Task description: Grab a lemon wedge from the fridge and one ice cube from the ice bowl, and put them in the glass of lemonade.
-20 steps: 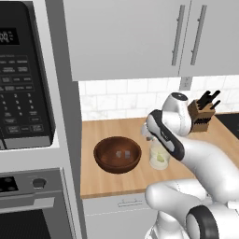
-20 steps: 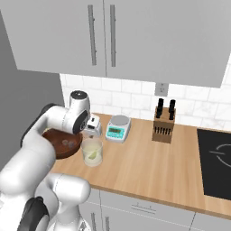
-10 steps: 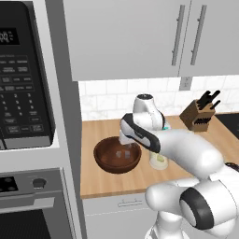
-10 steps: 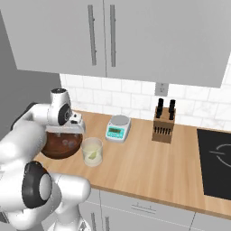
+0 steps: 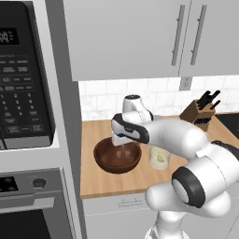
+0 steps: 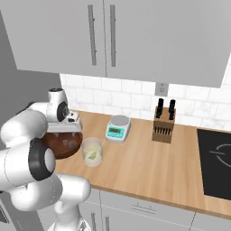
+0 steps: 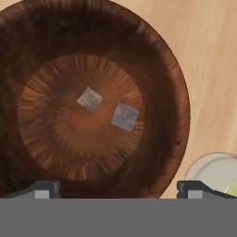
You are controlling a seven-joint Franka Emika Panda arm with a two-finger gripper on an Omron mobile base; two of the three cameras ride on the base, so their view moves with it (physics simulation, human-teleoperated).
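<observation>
In the left base view, the ice bowl [image 5: 117, 158] is sitting on the wooden tabletop [image 5: 98, 184], with the glass of lemonade [image 5: 159, 158] just beside it and a knife block [image 5: 200, 113] well behind. The gripper [image 5: 122, 141] is hovering over the bowl.

In the right base view, a kitchen scale [image 6: 118, 128] is standing behind the glass.

In the hand view, two ice cubes [image 7: 125, 116] are lying in the bowl, slightly apart; the gripper is spread wide, holding nothing.

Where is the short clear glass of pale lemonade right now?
The glass of lemonade stands on the wooden counter just right of the dark brown wooden bowl, in front of the small kitchen scale.
</observation>
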